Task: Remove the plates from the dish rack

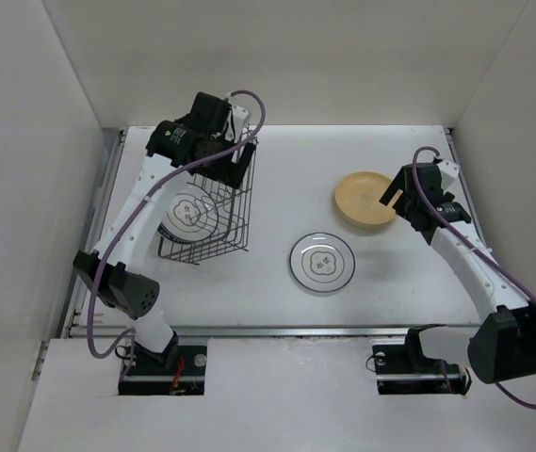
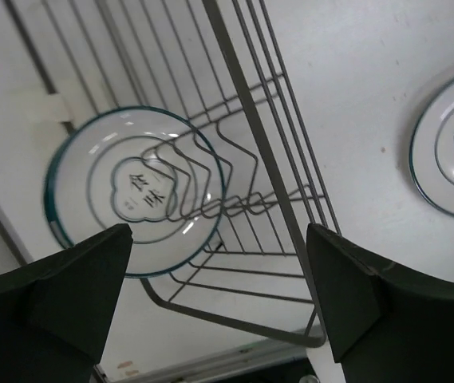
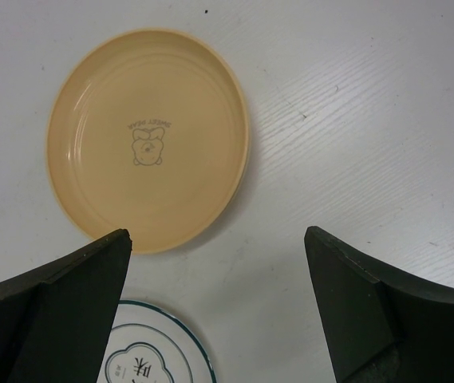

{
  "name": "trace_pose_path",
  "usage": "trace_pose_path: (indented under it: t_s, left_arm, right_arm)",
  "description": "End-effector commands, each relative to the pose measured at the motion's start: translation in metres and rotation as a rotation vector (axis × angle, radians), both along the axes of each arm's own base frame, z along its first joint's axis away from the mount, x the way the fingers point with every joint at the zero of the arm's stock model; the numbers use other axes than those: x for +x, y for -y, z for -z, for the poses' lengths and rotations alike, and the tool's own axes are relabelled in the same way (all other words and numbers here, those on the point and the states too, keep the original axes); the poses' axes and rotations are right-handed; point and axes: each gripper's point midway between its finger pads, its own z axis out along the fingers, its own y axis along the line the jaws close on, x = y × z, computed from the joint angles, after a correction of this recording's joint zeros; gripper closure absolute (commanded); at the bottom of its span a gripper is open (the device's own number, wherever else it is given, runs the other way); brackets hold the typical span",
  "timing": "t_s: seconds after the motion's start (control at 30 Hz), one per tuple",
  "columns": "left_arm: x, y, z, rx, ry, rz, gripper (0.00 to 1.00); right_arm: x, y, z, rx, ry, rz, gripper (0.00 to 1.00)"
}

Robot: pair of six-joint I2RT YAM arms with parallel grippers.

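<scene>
The dark wire dish rack (image 1: 219,209) stands at the left of the table. One white plate with a green rim (image 1: 188,214) is inside it. In the left wrist view the rack (image 2: 270,159) has its prong wires crossing in front of that plate (image 2: 123,195). My left gripper (image 1: 245,141) is open above the rack's far right corner, its jaws (image 2: 219,271) wide apart either side of the rack's rim wire. A second white green-rimmed plate (image 1: 322,263) and a tan plate (image 1: 364,200) lie flat on the table. My right gripper (image 1: 392,196) is open and empty over the tan plate's right edge (image 3: 148,136).
White walls close in the table on the left, back and right. A metal rail (image 1: 105,193) runs along the left edge. The table's front edge (image 1: 277,330) lies just ahead of the arm bases. The white plate on the table also shows in both wrist views (image 2: 450,152) (image 3: 151,359).
</scene>
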Motion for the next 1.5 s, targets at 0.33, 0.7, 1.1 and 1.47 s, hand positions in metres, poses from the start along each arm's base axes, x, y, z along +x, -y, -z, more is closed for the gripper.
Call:
trace_pose_path:
  t_s: [0.33,0.7,1.1,1.47]
  left_arm:
    - [0.011,-0.024,0.045,0.071,-0.146,-0.088,0.17]
    - [0.006,-0.032,0.063,0.008,-0.236,-0.121,0.28]
    - [0.000,-0.028,0.060,0.066,-0.213,-0.088,0.29]
    - [0.006,-0.031,0.091,0.139,-0.312,-0.115,0.36]
  right_arm:
    - [0.003,0.001,-0.030,-0.006,0.096,0.002,0.05]
    - [-0.003,0.006,-0.027,-0.026,0.086,0.011,0.05]
    - [-0.005,0.004,-0.023,-0.022,0.076,0.003,0.05]
    - [-0.006,0.006,-0.029,-0.025,0.095,0.011,0.05]
